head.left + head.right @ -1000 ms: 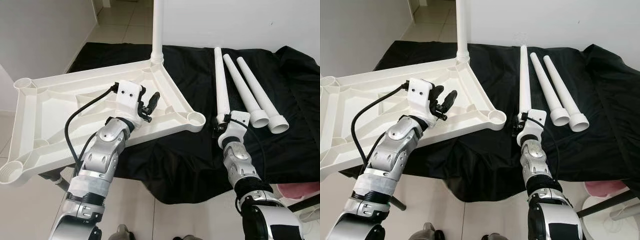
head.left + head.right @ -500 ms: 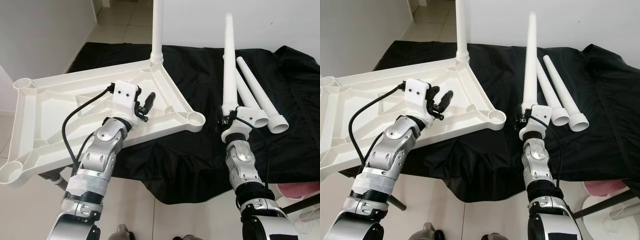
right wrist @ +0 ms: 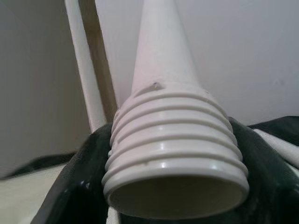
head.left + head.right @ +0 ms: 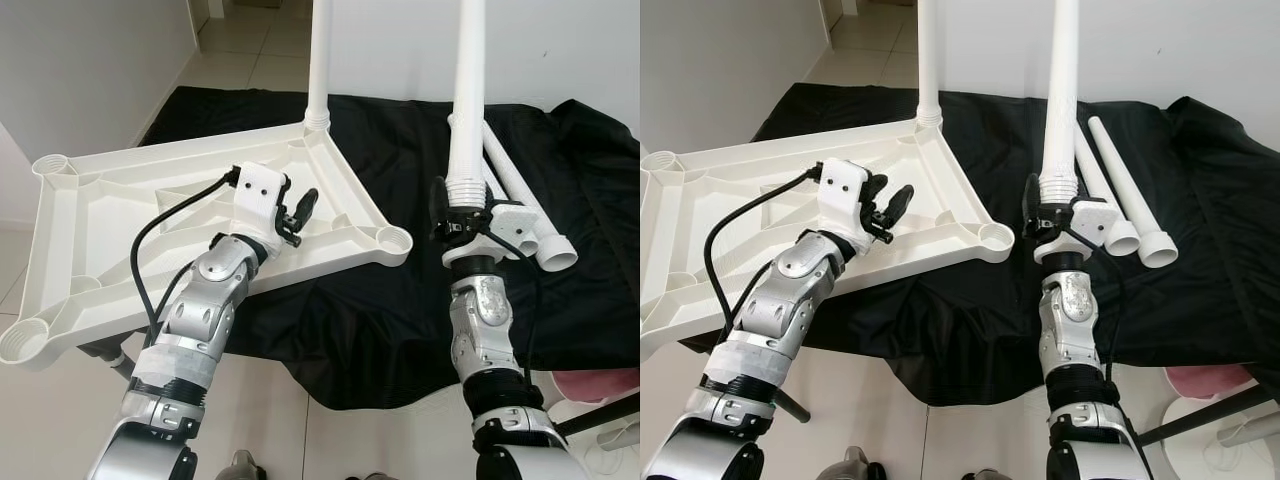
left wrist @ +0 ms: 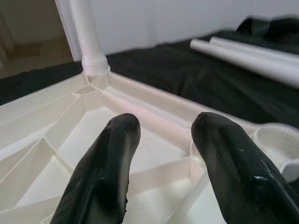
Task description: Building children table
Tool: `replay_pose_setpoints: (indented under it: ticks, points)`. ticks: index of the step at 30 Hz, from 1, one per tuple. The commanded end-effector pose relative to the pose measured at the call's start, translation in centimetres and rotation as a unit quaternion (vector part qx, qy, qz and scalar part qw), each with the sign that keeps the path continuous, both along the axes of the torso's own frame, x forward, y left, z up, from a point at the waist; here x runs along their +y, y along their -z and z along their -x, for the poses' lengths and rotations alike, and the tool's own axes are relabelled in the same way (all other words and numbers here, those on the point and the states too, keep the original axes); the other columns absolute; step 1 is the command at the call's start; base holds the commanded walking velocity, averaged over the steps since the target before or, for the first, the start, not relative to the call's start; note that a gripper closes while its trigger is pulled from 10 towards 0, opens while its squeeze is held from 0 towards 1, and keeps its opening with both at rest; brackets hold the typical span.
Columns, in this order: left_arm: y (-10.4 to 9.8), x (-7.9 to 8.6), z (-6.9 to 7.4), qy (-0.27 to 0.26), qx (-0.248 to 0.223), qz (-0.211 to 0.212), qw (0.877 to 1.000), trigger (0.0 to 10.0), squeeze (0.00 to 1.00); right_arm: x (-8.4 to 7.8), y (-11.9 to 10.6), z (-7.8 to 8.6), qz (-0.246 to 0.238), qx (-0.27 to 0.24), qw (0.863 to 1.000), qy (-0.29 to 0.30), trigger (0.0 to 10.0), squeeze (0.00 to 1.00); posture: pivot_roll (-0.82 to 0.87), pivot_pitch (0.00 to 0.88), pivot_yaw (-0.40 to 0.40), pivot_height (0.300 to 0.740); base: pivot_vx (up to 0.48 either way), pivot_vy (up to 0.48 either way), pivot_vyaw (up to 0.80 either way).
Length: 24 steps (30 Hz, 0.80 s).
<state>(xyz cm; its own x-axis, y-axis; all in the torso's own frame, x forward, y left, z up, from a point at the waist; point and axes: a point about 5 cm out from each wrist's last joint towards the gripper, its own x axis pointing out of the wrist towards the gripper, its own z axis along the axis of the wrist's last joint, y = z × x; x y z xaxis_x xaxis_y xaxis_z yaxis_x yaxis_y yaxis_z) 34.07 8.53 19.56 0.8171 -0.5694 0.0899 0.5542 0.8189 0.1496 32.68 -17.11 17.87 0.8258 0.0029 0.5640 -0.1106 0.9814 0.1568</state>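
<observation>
Right end effector [image 4: 462, 218] clamps upright leg [image 4: 468, 100]; empty socket [image 4: 393, 240] just to its left; left end effector [image 4: 296, 212] open, empty.

White table top [image 4: 150, 215] and white ribbed leg [image 4: 467, 120] on a black cloth [image 4: 400, 290]; silver arms, black fingers [image 5: 112, 163]

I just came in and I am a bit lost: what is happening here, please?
A robot is putting together a white plastic table. The tabletop lies upside down on a black cloth, with one leg already standing in a far corner socket. The right gripper holds a second leg upright by its threaded end. The left gripper is open over the tabletop. Two more legs lie on the cloth.
</observation>
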Motion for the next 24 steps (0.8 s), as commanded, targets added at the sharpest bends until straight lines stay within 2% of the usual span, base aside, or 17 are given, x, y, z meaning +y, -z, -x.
replay_pose_setpoints:
  ticks: [1,5,7,8,11,14,15,18,19,22,24]
  points:
    - [0.6,-0.5,-0.1,0.05,0.027,-0.025,0.998,10.0,0.0,1.0,-1.1,0.5,0.0,-0.045,0.998,-0.039,10.0,0.0,0.02,0.0,-0.022,0.74,0.0,0.0,0.0]
    - [0.5,-0.6,0.0,0.063,0.03,-0.026,0.997,10.0,0.0,1.1,-1.2,0.6,0.006,-0.049,0.998,-0.048,10.0,0.0,0.02,0.0,-0.022,0.74,0.0,0.0,0.0]
    - [0.0,-0.3,-0.2,0.075,0.023,-0.04,0.996,10.0,0.0,1.4,-1.1,0.6,0.036,-0.052,0.996,-0.062,10.0,0.0,0.02,0.004,-0.021,0.74,0.0,0.0,0.0]
    - [0.0,-0.3,-0.2,0.075,0.023,-0.04,0.996,10.0,0.0,1.4,-1.1,0.6,0.036,-0.052,0.996,-0.062,10.0,0.0,0.02,0.004,-0.021,0.74,0.0,0.0,0.0]
    - [-0.7,-0.1,-0.5,0.08,0.027,-0.018,0.996,10.0,0.0,1.5,-0.9,0.6,0.057,-0.051,0.995,-0.07,10.0,0.0,0.03,0.005,-0.024,0.74,0.0,0.0,0.0]
    - [-2.0,0.2,-0.4,0.113,0.03,0.03,0.993,10.0,0.0,2.0,-0.6,0.6,0.089,-0.042,0.991,-0.094,10.0,0.0,0.03,0.006,-0.026,0.74,0.0,0.0,0.0]
    - [-2.5,0.3,-0.4,0.128,0.034,0.052,0.99,10.0,0.0,2.1,-0.5,0.6,0.092,-0.039,0.99,-0.102,10.0,0.0,0.03,0.007,-0.027,0.74,0.0,0.0,0.0]
    - [-3.0,0.4,-0.4,0.138,0.033,0.062,0.988,10.0,0.01,2.2,-0.3,0.5,0.089,-0.031,0.989,-0.11,10.0,0.0,0.04,0.007,-0.03,0.74,0.0,0.0,0.0]
    - [-4.3,0.6,-0.5,0.163,0.032,0.098,0.981,10.0,0.0,2.7,0.2,0.4,0.08,-0.01,0.987,-0.138,10.0,0.0,0.04,0.006,-0.029,0.74,0.0,0.0,0.0]
    - [-4.6,0.6,-0.6,0.171,0.034,0.109,0.979,10.0,0.0,2.9,0.4,0.5,0.083,-0.006,0.986,-0.147,10.0,0.0,0.04,0.006,-0.029,0.74,0.0,0.0,0.0]
    - [-5.2,0.5,-0.6,0.193,0.043,0.131,0.971,10.0,0.0,3.2,0.7,0.5,0.09,0.003,0.983,-0.157,10.0,0.0,0.04,0.007,-0.029,0.74,0.0,0.0,0.0]
